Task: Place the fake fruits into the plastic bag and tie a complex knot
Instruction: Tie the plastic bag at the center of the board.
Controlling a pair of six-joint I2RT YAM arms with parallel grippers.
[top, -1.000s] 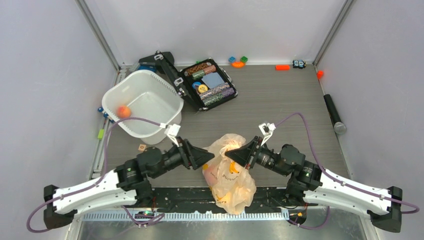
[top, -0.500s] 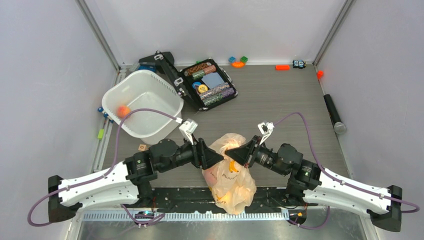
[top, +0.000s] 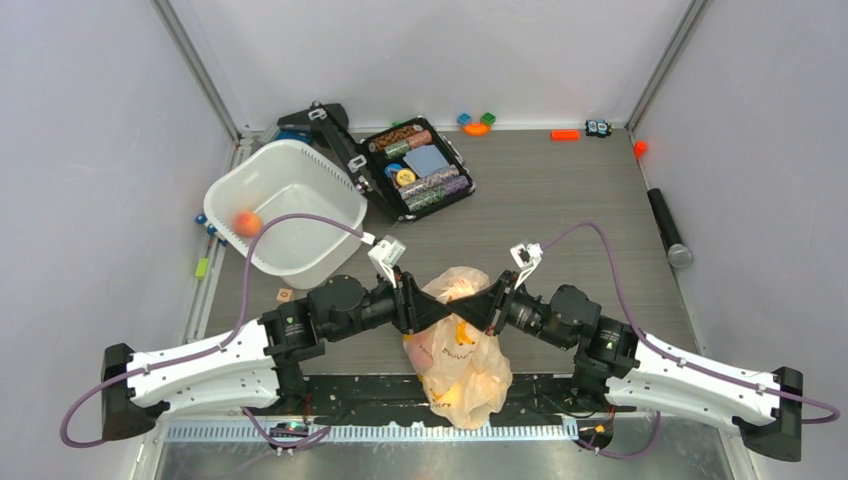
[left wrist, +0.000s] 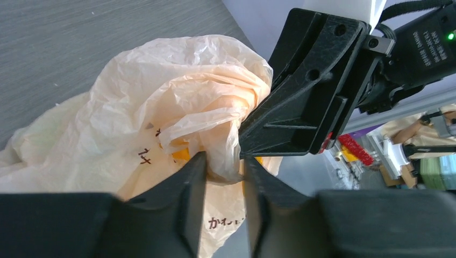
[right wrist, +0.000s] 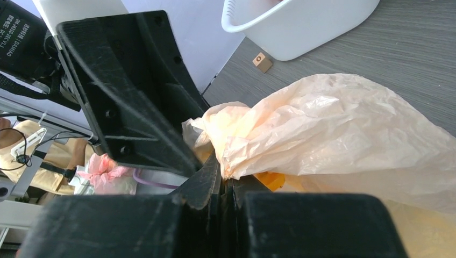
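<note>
The pale peach plastic bag (top: 458, 350) lies at the near table edge between both arms, with yellow and orange shapes showing through it. My right gripper (top: 472, 304) is shut on a bunched fold at the bag's top (right wrist: 333, 118); its jaws (right wrist: 226, 174) are closed on the plastic. My left gripper (top: 438, 308) faces it tip to tip. In the left wrist view its fingers (left wrist: 189, 180) stand apart, with a fold of the bag (left wrist: 134, 107) hanging between the tips. A small orange fruit (top: 246, 222) lies in the white tub.
The white plastic tub (top: 300, 262) stands at the back left. An open black case of chips (top: 420, 168) is to the right of it. Small toy blocks (top: 477, 124) and an orange piece (top: 565, 134) lie at the back, a black cylinder (top: 667, 228) at the right.
My left gripper has moved slightly right at the bag's top fold, and now meets the right gripper's tip. The right gripper has kept its hold and barely moved.
</note>
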